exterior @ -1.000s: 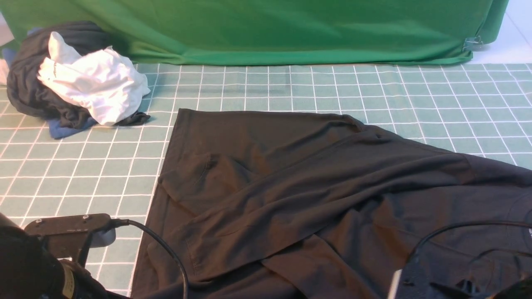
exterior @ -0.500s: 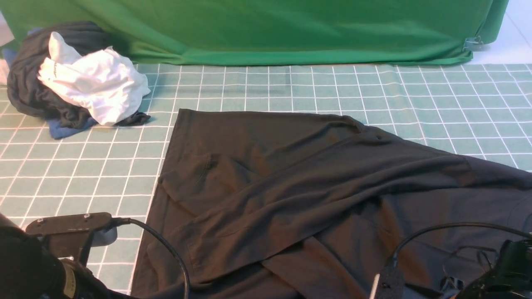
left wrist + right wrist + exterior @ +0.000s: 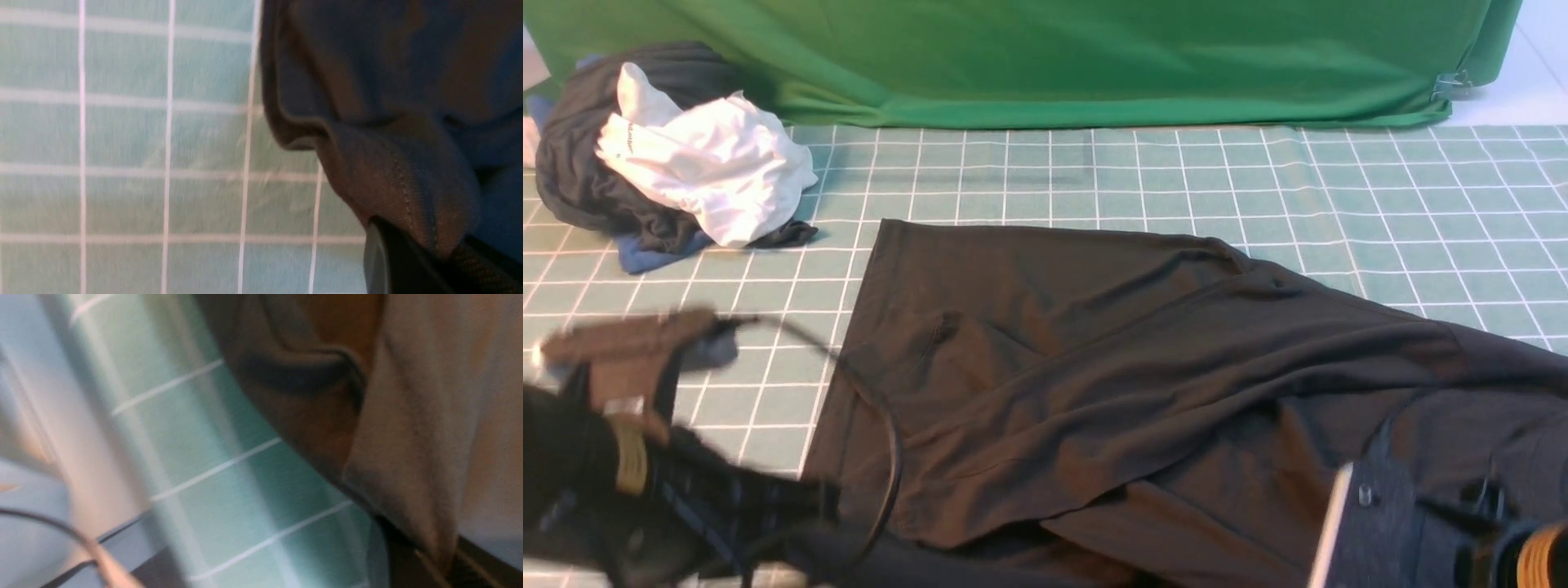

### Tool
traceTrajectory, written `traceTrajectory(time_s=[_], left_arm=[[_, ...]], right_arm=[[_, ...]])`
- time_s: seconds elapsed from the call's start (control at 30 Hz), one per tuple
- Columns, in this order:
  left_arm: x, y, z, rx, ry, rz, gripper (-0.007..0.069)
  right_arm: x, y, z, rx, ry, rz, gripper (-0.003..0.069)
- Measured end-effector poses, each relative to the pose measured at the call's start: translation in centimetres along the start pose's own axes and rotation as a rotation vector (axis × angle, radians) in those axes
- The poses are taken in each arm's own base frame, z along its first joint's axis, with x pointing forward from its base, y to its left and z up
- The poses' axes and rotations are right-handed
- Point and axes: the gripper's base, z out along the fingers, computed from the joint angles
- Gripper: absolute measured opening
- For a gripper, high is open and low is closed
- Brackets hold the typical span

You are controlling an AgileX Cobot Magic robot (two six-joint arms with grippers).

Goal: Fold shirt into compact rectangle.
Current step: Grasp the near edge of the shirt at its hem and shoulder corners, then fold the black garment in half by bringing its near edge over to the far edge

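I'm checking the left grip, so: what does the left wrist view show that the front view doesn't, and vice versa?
Only the left wrist view: a close look at the shirt, its stitched hem running into the shut left pincer. Only the front view: the shirt's whole spread, the heap of dark clothes at far left with a white garment on it, and the green cloth behind. Both: the black shirt lying on the gridded mat.

At eight o'clock, blurred black left arm (image 3: 596, 490): flat dark plate (image 3: 629, 343) on top, thin black cable (image 3: 892, 457) looping off it, brass-coloured band (image 3: 629, 465). At five o'clock, right arm (image 3: 1421, 531): dark block, white edge (image 3: 1331, 523), one small screw (image 3: 1364, 496), ribbed gold ring (image 3: 1543, 559). On left gripper (image 3: 449, 257), black fingers (image 3: 392, 269), grey-rimmed.
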Motion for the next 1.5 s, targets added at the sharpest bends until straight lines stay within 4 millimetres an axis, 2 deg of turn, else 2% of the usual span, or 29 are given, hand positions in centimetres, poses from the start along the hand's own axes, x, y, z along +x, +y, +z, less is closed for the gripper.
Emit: traceTrajectory(time_s=[0.23, 0.4, 0.43, 0.5, 0.73, 0.93, 0.97, 1.17, 1.37, 1.43, 1.5], left_arm=[[-4.3, -0.5, 0.2, -0.004, -0.064, -0.045, 0.0026], [-9.2, 0.0, 0.9, 0.008, -0.104, -0.086, 0.0026], [-9.4, 0.0, 0.8, 0.012, -0.111, -0.088, 0.0026], [-11.9, 0.2, 1.5, 0.037, -0.118, -0.114, 0.0026], [-17.9, 0.1, 4.1, 0.047, -0.121, -0.161, 0.0026], [-23.0, 0.0, 8.3, 0.03, -0.093, -0.177, 0.0026], [-23.3, 0.0, 8.6, 0.028, -0.089, -0.178, 0.0026], [-26.4, 0.1, 12.9, -0.001, -0.026, -0.187, 0.0026], [-27.7, 0.2, 14.2, -0.01, -0.034, -0.182, 0.0026], [-27.7, 0.2, 14.5, -0.016, -0.03, -0.181, 0.0027], [-27.7, 0.3, 14.9, -0.023, -0.026, -0.178, 0.0038]], right_arm=[[-2.2, -3.4, -2.7, 0.122, -0.072, 0.063, 0.0031], [-3.3, -8.1, -3.4, 0.201, -0.067, 0.137, 0.0031], [-3.5, -8.3, -3.5, 0.206, -0.072, 0.139, 0.0031], [-4.1, -10.7, -2.7, 0.227, -0.052, 0.156, 0.0031], [-6.2, -16.3, 0.1, 0.256, -0.027, 0.216, 0.0031], [-8.1, -20.8, 3.5, 0.259, -0.002, 0.217, 0.0031], [-8.1, -20.9, 3.6, 0.258, -0.001, 0.219, 0.0031], [-8.9, -24.0, 7.6, 0.25, 0.022, 0.242, 0.0031], [-9.3, -25.2, 9.8, 0.276, -0.011, 0.234, 0.0035], [-9.4, -25.4, 10.5, 0.284, -0.022, 0.23, 0.0057], [-9.5, -25.6, 11.0, 0.294, -0.036, 0.228, 0.0111]])
